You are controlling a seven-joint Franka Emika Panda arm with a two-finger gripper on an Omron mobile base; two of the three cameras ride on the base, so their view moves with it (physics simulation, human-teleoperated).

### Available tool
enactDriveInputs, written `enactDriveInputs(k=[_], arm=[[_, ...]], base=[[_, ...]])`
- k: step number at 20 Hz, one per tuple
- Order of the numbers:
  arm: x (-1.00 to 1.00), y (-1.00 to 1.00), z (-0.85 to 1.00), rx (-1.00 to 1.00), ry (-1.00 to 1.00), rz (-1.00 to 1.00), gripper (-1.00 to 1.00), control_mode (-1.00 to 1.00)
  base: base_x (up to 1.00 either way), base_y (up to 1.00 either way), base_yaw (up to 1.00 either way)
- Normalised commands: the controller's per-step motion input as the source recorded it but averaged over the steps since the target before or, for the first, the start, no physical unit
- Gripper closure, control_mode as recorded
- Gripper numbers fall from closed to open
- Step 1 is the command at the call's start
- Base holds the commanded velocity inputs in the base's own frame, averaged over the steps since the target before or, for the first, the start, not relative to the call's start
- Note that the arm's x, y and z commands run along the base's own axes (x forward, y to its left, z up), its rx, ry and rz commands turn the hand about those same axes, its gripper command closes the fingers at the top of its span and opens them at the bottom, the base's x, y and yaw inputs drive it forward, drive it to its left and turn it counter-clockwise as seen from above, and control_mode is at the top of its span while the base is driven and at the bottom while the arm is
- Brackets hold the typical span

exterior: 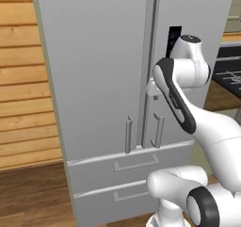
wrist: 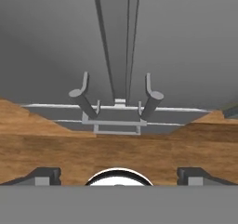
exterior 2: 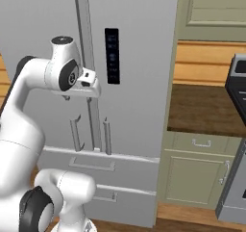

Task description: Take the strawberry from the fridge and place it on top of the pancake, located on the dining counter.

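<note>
Right base view has the fridge (exterior 2: 134,130) shut, both doors closed, its dark panel (exterior 2: 112,56) beside the door seam, with green cabinets (exterior 2: 199,175) and a dark stove (exterior 2: 235,144) to the right. The arm bends at the elbow, wrist level before the doors near the seam. Hand view looks down the door fronts at two bar handles (wrist: 83,100) and drawers; the gripper (wrist: 118,176) has its fingertips (wrist: 44,175) spread wide, holding nothing.

Count: one fridge (exterior: 94,70); two upper doors, two bar handles (exterior: 128,134), two lower drawers (exterior: 127,167).
</note>
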Motion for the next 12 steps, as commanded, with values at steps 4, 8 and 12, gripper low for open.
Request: enactDriveInputs(k=[4, 8, 12], arm=[[0.14, -0.19, -0.74, 0.04, 0.01, -0.04, -1.00, -1.00], [0.53, -0.34, -0.99, 0.14, -0.11, -0.01, -1.00, -1.00], [0.59, -0.31, -0.92, 0.02, -0.20, 0.00, -1.00, -1.00]], base=[[0.00, 0.00, 0.00], [0.00, 0.00, 0.00], [0.00, 0.00, 0.00]])
